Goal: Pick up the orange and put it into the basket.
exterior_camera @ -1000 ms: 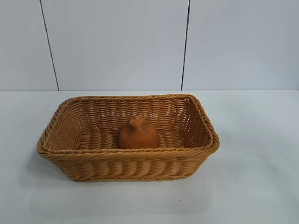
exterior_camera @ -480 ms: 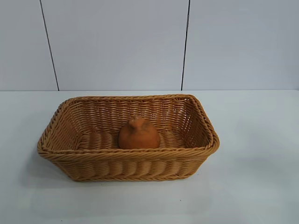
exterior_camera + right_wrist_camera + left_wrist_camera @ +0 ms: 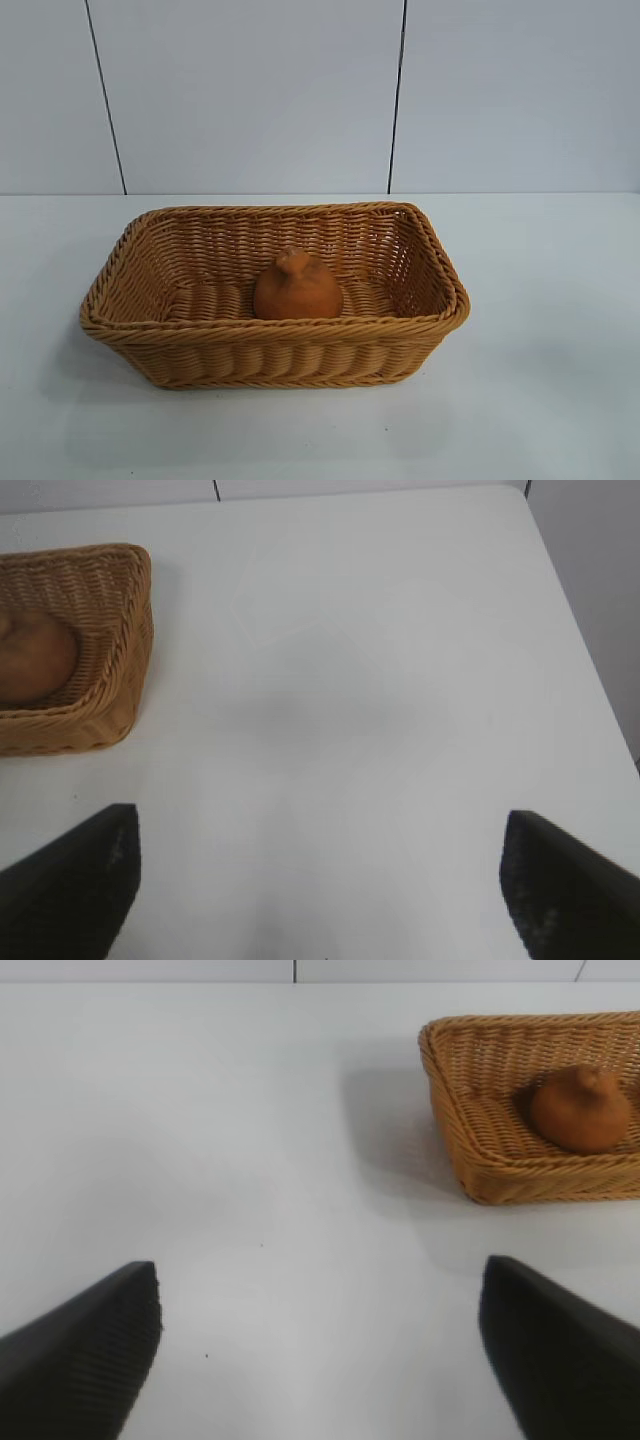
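The brownish-orange orange (image 3: 297, 287) with a knobby top rests upright inside the tan wicker basket (image 3: 270, 352), near the middle of its floor. Both wrist views also show the orange (image 3: 580, 1110) (image 3: 35, 655) lying in the basket (image 3: 500, 1175) (image 3: 110, 695). Neither arm appears in the exterior view. My left gripper (image 3: 320, 1305) hovers open over bare table, well away from the basket, with nothing between its fingers. Off the basket's other end, my right gripper (image 3: 320, 850) is open and empty too.
The basket stands in the middle of a white table (image 3: 560, 330). A pale panelled wall (image 3: 250, 90) rises behind it. The table's side edge (image 3: 590, 670) shows in the right wrist view.
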`<state>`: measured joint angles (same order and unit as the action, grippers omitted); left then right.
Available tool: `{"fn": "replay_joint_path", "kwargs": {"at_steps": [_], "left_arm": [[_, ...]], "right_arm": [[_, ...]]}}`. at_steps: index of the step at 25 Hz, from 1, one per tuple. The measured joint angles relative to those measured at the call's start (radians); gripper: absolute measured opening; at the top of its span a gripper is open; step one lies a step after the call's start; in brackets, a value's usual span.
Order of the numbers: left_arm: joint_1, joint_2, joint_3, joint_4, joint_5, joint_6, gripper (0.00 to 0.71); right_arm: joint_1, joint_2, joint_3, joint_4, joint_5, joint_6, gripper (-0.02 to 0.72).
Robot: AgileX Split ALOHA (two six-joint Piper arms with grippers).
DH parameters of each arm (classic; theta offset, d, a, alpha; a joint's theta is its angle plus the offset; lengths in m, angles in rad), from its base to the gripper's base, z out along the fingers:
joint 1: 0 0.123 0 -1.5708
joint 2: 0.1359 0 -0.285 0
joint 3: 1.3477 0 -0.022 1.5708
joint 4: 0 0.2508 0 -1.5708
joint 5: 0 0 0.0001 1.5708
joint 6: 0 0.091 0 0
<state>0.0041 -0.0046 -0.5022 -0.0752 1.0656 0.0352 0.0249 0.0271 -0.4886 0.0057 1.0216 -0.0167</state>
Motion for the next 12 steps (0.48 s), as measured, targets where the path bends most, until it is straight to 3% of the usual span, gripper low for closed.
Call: {"fn": "replay_joint_path", "kwargs": {"at_steps": [12], "left_arm": [[0.0, 0.0, 0.0, 0.0, 0.0, 0.0, 0.615]], "right_arm": [[0.0, -0.034, 0.0, 0.004, 0.0, 0.0, 0.674]]}}
